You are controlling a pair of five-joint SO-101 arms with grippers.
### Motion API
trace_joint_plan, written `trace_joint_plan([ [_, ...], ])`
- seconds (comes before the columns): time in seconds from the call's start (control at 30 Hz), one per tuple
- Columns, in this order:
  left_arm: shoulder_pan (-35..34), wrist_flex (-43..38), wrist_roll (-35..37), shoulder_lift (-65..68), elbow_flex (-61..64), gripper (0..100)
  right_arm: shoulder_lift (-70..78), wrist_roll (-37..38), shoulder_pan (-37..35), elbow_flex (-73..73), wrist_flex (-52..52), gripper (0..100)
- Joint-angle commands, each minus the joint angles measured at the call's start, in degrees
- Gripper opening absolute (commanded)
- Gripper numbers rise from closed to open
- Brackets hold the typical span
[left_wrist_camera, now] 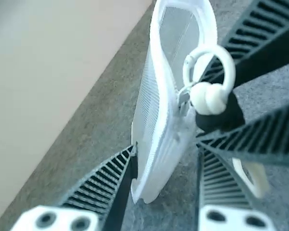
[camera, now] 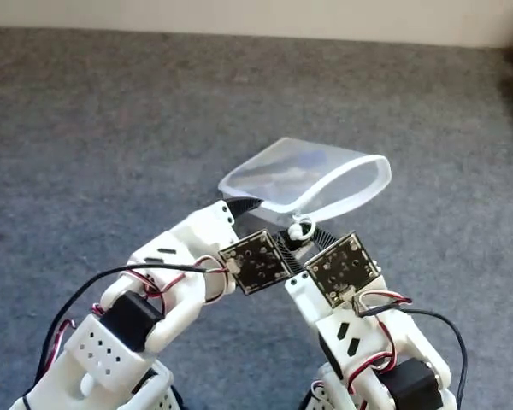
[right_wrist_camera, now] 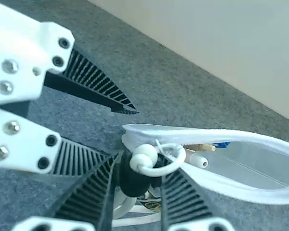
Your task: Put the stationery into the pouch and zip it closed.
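Pouch: white mesh, just past the centre of the high view towards 1 o'clock, over the grey carpet. Its mouth gapes and the zip is not yet closed.
Stationery: pen-like pieces inside the pouch, seen through the open mouth. A white one, a beige tip and something blue lie close together.
Zip pull: white ring and bead on a dark tab, at the pouch's 6 o'clock edge in the high view.
Right gripper: its arm comes in from 5 o'clock. The ribbed black fingers are pinched on the zip pull's dark tab, and the ring stands free above them.
Left gripper: its arm comes in from 7 o'clock, at the pouch's 8 o'clock end. The claw is part open around that end, one finger on each side of the mesh.
Grippers together: just beside each other, tips near but apart.
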Motion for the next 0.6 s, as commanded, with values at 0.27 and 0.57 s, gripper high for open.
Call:
trace_joint_plan([
  [0.27,1.4,-5.6,-0.2,6.5,-3.6,20,-1.2,0.8,-2.9,-3.9,0.0,0.5],
  [0.57,3.3,-11.1,-0.2,12.0,-3.4,19,-1.2,0.6,-2.9,-3.9,0.0,0.5],
])
